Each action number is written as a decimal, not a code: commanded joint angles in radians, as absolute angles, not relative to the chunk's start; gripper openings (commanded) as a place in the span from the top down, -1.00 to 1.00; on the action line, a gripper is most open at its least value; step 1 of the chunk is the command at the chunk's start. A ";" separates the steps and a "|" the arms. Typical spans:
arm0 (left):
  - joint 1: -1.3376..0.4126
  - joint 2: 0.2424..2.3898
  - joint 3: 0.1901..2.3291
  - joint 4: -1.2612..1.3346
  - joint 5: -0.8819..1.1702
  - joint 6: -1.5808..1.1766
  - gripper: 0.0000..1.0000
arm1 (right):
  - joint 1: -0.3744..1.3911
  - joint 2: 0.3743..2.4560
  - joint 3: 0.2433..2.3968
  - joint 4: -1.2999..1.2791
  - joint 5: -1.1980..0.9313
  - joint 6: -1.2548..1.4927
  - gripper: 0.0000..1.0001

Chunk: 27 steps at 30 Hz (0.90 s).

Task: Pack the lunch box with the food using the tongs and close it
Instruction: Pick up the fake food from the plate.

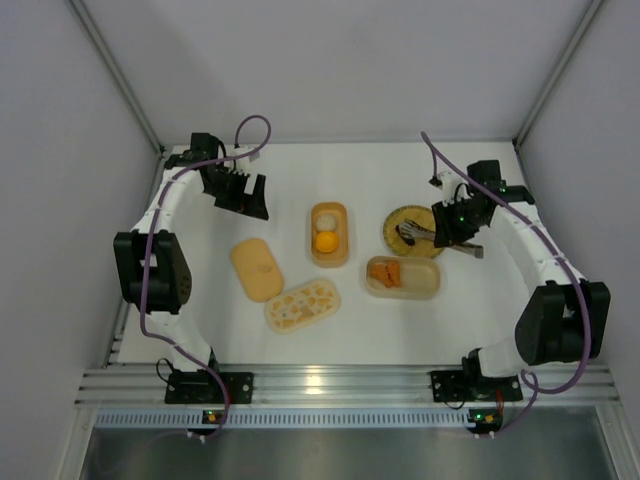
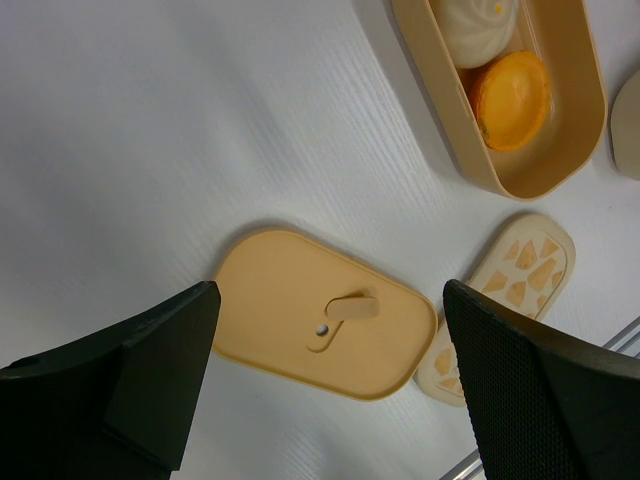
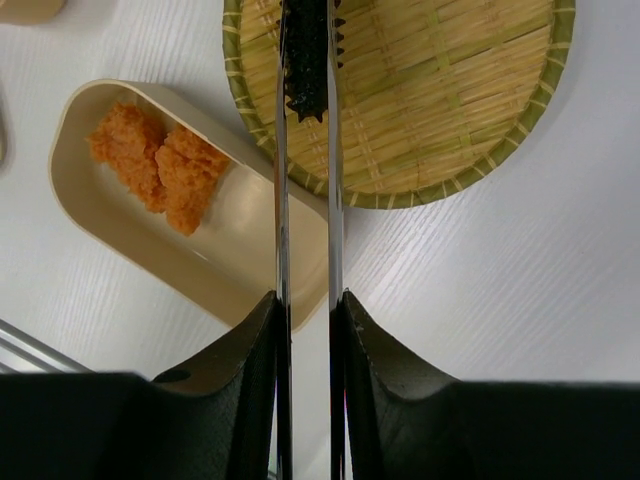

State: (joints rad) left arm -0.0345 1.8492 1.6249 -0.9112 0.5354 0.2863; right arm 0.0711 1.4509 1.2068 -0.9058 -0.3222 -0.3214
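My right gripper [image 3: 306, 300] is shut on the tongs [image 3: 282, 200], squeezing their two silver arms close together. The tong tips pinch a dark spiky piece of food [image 3: 305, 60] over the round bamboo plate [image 3: 450, 100]. Just in front of it, one lunch box tray [image 3: 240, 250] holds two orange chunks [image 3: 160, 165]. A second tray [image 1: 328, 258] holds a whitish ball [image 2: 485, 35] and a yellow-orange ball [image 2: 512, 98]. My left gripper [image 2: 328, 295] hangs open and empty above the plain orange lid [image 2: 280, 300], at the back left in the top view [image 1: 240, 195].
A cream lid with an orange pattern [image 1: 302, 304] lies near the front, beside the plain lid [image 1: 256, 268]. The plate [image 1: 392, 222] sits behind the right tray [image 1: 432, 280]. Grey walls close in the table on three sides; a metal rail runs along the near edge.
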 commanded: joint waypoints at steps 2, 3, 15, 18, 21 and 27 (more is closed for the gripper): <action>-0.032 1.838 1.629 -0.882 0.566 0.276 -0.96 | 0.074 1.407 1.281 -0.873 -0.354 -0.334 0.71; -0.032 1.838 1.628 -0.881 0.566 0.276 -0.96 | 0.071 1.405 1.282 -0.874 -0.356 -0.333 0.71; -0.032 1.847 1.629 -0.879 0.571 0.281 -0.96 | 0.044 1.261 1.266 -1.009 -0.397 -0.469 0.72; -0.032 1.859 1.626 -0.873 0.575 0.268 -0.96 | 0.044 1.201 1.224 -1.037 -0.377 -0.491 0.74; -0.034 1.864 1.621 -0.865 0.584 0.265 -0.96 | 0.044 1.146 1.198 -1.077 -0.394 -0.512 0.73; -0.034 1.862 1.611 -0.845 0.586 0.258 -0.96 | 0.044 1.051 1.134 -1.161 -0.403 -0.595 0.74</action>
State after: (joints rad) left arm -0.0345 1.8618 1.6238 -0.8886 0.5495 0.2668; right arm 0.0540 1.0950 1.1458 -1.0893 -0.3714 -0.5289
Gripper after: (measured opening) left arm 0.982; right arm 0.266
